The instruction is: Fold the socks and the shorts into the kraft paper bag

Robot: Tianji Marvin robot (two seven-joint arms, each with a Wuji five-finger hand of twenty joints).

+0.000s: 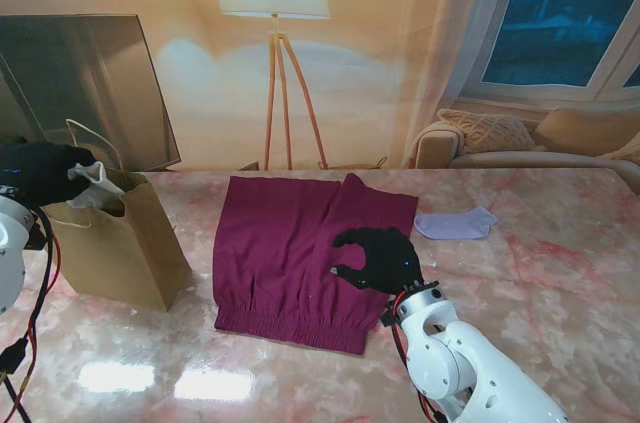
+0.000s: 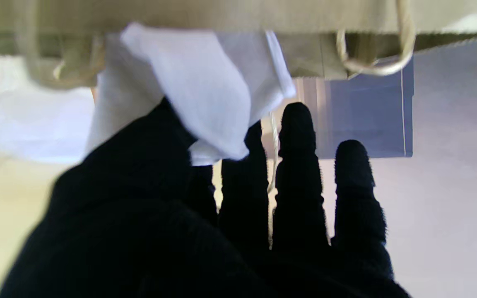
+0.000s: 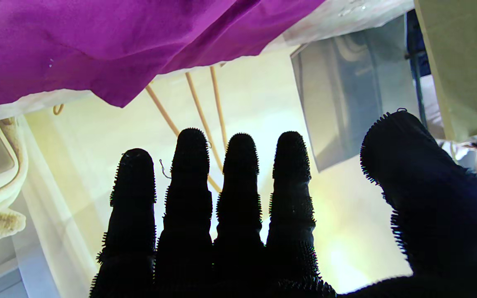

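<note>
At the left edge of the frame the left robot hand pinches a white sock just over the mouth of the kraft paper bag. It may, as far as the blurred wrist view shows, snag the rope handle and fall outside. The right robot hand, fingers half-curled, rests over the shorts, mid-frame on the surface. A second sock waits to its right.

Your left hand sits at the far left edge, raised, its thumb and fingers pinched on a white sock; the other fingers stretch straight out. Your right hand is nearer to you, palm down, its fingers half-curled and holding nothing, white forearm rising from the bottom right corner.
</note>
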